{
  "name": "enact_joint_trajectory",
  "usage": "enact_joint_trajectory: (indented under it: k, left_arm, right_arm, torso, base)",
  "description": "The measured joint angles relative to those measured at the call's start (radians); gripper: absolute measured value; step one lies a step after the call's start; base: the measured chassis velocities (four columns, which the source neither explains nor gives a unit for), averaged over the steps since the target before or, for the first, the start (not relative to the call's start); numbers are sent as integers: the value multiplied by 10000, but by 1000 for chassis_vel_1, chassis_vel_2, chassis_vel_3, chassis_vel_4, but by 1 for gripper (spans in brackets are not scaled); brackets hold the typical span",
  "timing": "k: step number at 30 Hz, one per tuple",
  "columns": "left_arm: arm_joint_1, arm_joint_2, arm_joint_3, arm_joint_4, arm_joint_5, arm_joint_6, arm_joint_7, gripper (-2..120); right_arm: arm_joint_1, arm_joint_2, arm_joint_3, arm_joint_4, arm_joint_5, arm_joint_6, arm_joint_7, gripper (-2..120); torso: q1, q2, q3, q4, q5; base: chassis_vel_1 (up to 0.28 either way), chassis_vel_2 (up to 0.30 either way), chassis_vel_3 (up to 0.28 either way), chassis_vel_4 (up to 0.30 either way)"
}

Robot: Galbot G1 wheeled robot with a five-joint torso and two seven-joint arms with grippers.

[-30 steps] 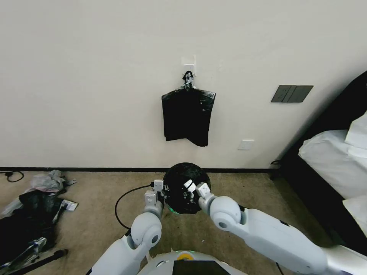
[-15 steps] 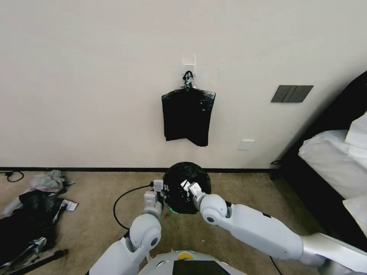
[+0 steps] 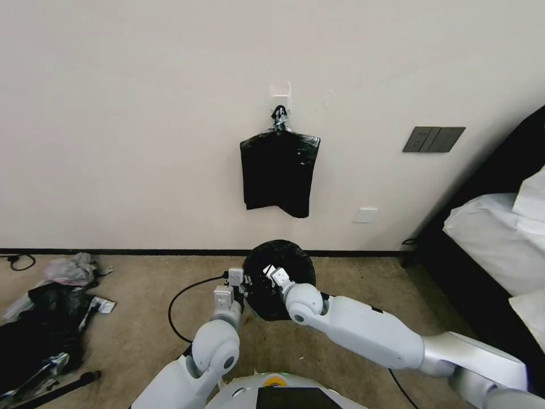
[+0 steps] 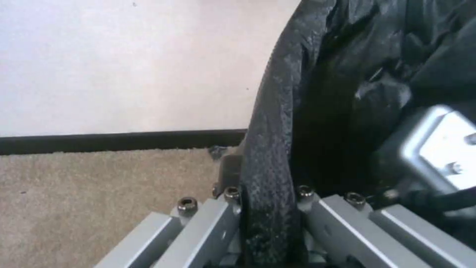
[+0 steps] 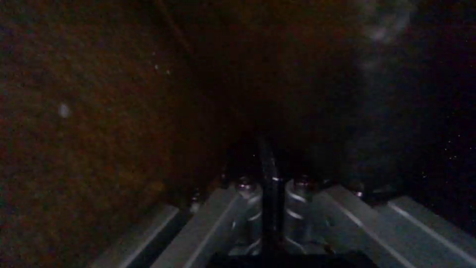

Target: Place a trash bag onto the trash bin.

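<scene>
Trash bag (image 3: 282, 267) lines and covers the bin on carpet (image 3: 142, 318) near the wall (image 3: 142, 142). Left gripper (image 4: 265, 208) clamps bag's folded edge at the rim, fingers closed on it. Right gripper (image 3: 271, 278) reaches inside bag; in wrist view, fingers pinch a thin strip of bag film.

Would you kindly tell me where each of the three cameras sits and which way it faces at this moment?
Head view: on the robot's head, looking forward and down at the wall, the carpet and the trash bag over the trash bin; both arms show, left tool at the rim, right tool inside.
Left wrist view: on the left wrist, looking along the bagged rim, which the left tool straddles; the right tool shows beyond.
Right wrist view: on the right wrist, facing the bag's dark inside past the right tool.
Shared: all three see the bag.
</scene>
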Motion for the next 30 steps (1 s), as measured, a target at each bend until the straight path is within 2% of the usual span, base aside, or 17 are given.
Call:
enact_joint_trajectory:
  k: [30]
  left_arm:
    - [291,187,-60,-590,-357,55,30,1]
  right_arm:
    - [-292,699,132,-1194,-511,18,-134,0]
  torso:
    - [0,0,-1,-1,-1]
  base:
    - [0,0,0,0]
